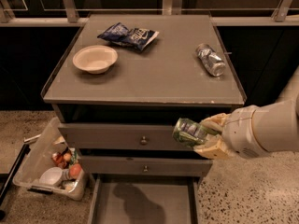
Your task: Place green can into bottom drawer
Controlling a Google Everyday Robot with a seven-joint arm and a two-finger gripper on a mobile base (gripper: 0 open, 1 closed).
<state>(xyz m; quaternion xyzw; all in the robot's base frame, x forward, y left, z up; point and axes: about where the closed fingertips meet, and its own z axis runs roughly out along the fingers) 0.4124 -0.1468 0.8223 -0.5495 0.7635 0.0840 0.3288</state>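
My gripper (205, 135) comes in from the right on a white arm and is shut on the green can (189, 131). It holds the can on its side in the air, in front of the right part of the upper drawer front, below the cabinet top's front edge. The bottom drawer (145, 203) is pulled open at the bottom of the view, a grey tray with a bare flat floor. It lies below and to the left of the can. The gripper's shadow falls on the drawer floor.
On the grey cabinet top (154, 73) lie a beige bowl (95, 58), a blue chip bag (127, 34) and a crinkled silver can (210, 59). Two shut drawers with small knobs (144, 140) sit above the open one. A clear bin of items (53, 164) stands on the floor at left.
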